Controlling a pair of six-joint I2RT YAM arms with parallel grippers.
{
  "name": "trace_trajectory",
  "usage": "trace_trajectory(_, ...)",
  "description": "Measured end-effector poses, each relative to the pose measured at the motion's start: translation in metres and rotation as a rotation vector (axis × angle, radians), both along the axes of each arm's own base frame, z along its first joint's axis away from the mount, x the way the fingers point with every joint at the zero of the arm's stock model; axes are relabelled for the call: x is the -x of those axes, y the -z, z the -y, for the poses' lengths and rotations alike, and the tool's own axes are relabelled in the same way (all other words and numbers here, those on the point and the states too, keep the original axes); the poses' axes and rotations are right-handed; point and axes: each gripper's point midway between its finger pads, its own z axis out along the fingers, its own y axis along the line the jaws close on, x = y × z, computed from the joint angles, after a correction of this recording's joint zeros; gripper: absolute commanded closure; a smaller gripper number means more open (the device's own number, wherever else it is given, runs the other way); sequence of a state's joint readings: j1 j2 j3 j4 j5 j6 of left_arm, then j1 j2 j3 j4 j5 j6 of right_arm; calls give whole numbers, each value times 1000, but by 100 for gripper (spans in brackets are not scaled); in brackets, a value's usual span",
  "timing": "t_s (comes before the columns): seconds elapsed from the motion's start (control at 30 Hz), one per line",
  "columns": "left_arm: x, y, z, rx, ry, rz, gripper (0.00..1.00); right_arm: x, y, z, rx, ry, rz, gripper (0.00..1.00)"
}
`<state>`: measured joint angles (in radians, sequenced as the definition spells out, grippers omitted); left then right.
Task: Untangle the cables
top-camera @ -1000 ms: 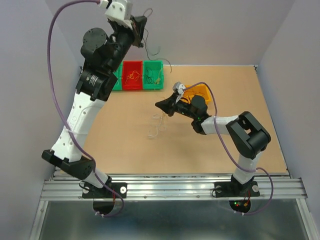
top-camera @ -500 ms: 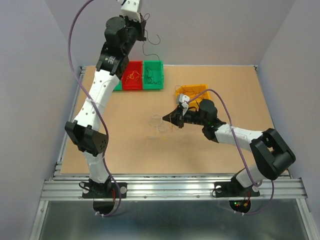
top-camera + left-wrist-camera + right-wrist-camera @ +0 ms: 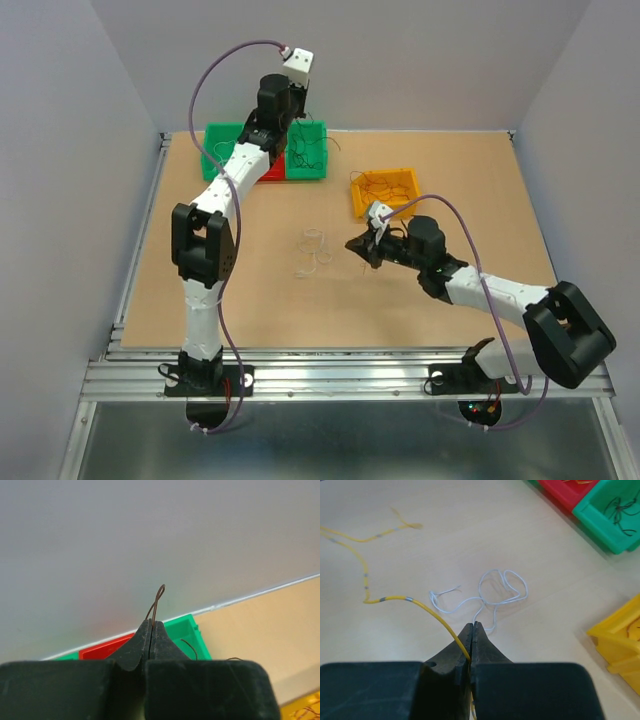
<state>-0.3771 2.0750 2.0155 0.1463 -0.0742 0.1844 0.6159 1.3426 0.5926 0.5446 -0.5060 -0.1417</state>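
My left gripper (image 3: pixel 151 625) is shut on a thin dark brown cable (image 3: pixel 158 598) that loops up from between its tips. In the top view it (image 3: pixel 281 106) hovers over the bins at the back of the table. My right gripper (image 3: pixel 472 626) is shut on a yellow cable (image 3: pixel 395 599) that hangs in the air. In the top view this gripper (image 3: pixel 358 247) sits low near the table's middle. A white cable (image 3: pixel 496 592) lies curled on the table just ahead of it, also visible from above (image 3: pixel 313 250).
A green bin (image 3: pixel 309 152) holding dark wires, a partly hidden red bin (image 3: pixel 270 171) and another green bin (image 3: pixel 222 150) stand at the back. A yellow bin (image 3: pixel 385 190) with orange wires sits right of centre. The back wall is close behind the left gripper.
The left arm has swung down from high in the air to just over the back bins, still holding the dark cable. The right gripper has drawn the yellow cable toward the near right, away from the white cable.
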Motion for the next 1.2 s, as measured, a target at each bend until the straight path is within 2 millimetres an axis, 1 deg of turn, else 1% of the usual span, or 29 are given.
trace_trajectory(0.1,-7,31,-2,-47,12,-23,100,-6,-11,10,-26,79,37,100)
trace_trajectory(0.2,-8,50,-4,-71,52,-38,100,-13,-19,20,-51,160,61,100)
trace_trajectory(0.23,-9,53,-5,-73,68,-36,100,-15,-20,24,-58,186,64,100)
trace_trajectory(0.33,-11,55,-10,-83,105,-24,100,-23,-25,32,-81,261,74,100)
trace_trajectory(0.5,-18,44,-24,-95,137,27,100,-31,-31,38,-107,324,79,99)
trace_trajectory(0.6,-21,43,-33,-101,157,48,100,-33,-34,39,-119,342,82,99)
trace_trajectory(0.67,-22,46,-39,-107,173,51,100,-35,-35,40,-126,349,85,99)
trace_trajectory(0.83,-21,66,-48,-131,224,28,100,-35,-38,39,-140,351,82,100)
trace_trajectory(0.9,-20,70,-47,-135,237,21,100,-35,-38,39,-141,351,81,99)
trace_trajectory(1.07,-15,64,-34,-135,303,50,100,-35,-39,39,-145,351,80,99)
trace_trajectory(1.1,-13,64,-28,-138,324,56,100,-35,-39,39,-146,351,81,99)
trace_trajectory(1.2,-11,67,-20,-159,344,72,100,-35,-39,39,-150,352,80,100)
